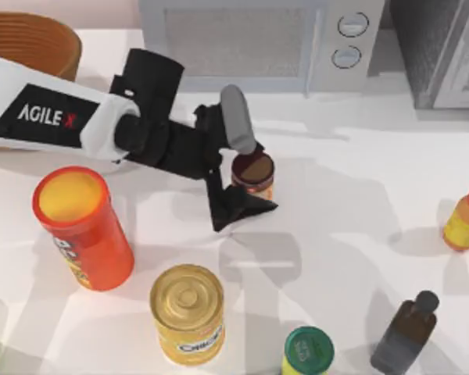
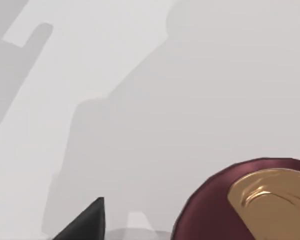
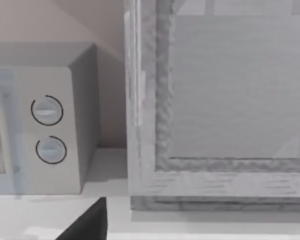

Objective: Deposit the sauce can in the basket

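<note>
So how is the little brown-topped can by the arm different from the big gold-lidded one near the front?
The sauce can is much smaller than the gold-lidded can. Its top is dark brown, while the other's lid is shiny gold with raised rings. It sits between the fingers of the left tool, while the gold-lidded can stands alone nearer the front edge, untouched. Both are upright cylinders on the white table.
</note>
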Motion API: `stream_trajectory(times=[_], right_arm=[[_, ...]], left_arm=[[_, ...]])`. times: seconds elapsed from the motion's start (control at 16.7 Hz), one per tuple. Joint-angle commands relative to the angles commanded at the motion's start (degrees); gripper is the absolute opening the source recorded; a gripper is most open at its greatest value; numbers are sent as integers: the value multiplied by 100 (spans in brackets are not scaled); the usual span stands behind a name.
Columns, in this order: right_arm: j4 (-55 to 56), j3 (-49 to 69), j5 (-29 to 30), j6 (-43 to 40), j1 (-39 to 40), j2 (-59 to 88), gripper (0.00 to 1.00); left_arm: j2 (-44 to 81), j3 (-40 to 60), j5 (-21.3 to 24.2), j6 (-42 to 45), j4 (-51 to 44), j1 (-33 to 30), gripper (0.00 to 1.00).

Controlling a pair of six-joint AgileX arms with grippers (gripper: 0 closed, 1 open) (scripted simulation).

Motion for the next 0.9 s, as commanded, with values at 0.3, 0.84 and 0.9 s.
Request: stream_trajectory(times=[0.3,0.84,0.9], right_arm=[[0,0,0,0,0,0,100],[0,0,0,0,0,0,100],[0,0,0,0,0,0,100]], left_arm=[[445,29,-21,-54,456,-55,100],[445,29,-21,-54,456,-55,55],[445,29,-21,-54,456,-55,47]])
